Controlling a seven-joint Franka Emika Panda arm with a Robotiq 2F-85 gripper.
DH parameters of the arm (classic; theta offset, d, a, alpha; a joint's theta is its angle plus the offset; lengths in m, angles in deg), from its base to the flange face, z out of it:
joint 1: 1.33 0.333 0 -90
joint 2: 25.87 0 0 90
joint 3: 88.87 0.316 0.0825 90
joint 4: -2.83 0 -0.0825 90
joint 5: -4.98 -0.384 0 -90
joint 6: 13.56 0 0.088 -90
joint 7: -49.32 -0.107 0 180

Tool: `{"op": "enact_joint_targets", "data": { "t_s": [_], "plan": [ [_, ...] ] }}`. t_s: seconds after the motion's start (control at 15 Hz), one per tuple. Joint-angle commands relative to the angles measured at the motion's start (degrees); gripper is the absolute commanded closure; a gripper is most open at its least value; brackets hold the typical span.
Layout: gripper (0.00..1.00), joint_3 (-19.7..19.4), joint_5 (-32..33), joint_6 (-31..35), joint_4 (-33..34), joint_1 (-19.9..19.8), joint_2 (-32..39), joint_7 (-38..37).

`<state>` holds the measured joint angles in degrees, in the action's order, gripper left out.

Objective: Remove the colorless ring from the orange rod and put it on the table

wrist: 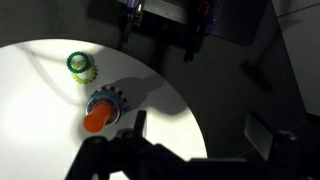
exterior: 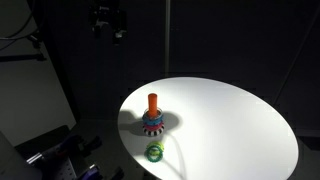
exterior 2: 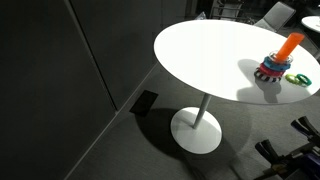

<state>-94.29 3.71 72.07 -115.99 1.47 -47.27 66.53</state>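
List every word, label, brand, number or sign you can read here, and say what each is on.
None: no text can be read in any view.
The orange rod, its toothed base, the green ring, the table and the gripper show no legible lettering.

Light: bright on table (exterior 2: 200, 50) top; surroundings dark
Table: round, white; white post (exterior 2: 203, 103) on round white foot (exterior 2: 195, 131)
Floor (exterior 2: 90, 150): dk grey under table; dark flat rectangle (exterior 2: 145, 101) nr foot
Wall: dark panels (exterior 2: 50, 70) w/ vertical seams, beside table
Behind table: thin upright pole (exterior: 168, 40); pale grey board (exterior: 30, 95) to one side
Beyond table: pale chair-like shape (exterior 2: 277, 12); unclear
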Motion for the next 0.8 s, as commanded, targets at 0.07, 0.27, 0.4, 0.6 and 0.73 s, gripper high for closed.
{"op": "enact_joint_targets", "data": {
  "t_s": [0.07,0.27,0.4,0.6,0.73],
  "plan": [
    [0.0,0.05,1.03,2.6,-0.73,-1.14,1.34,1.28],
    [0.0,-0.04,2.55,6.4,-2.34,-1.93,2.43,1.07],
    [0.0,-0.04,3.33,9.16,-4.22,-2.58,2.45,0.47],
    [0.0,0.09,4.5,13.87,-8.29,-3.61,1.27,-0.85],
    [0.0,0.08,5.55,16.59,-11.12,-4.43,0.51,-2.18]
  ]
}}
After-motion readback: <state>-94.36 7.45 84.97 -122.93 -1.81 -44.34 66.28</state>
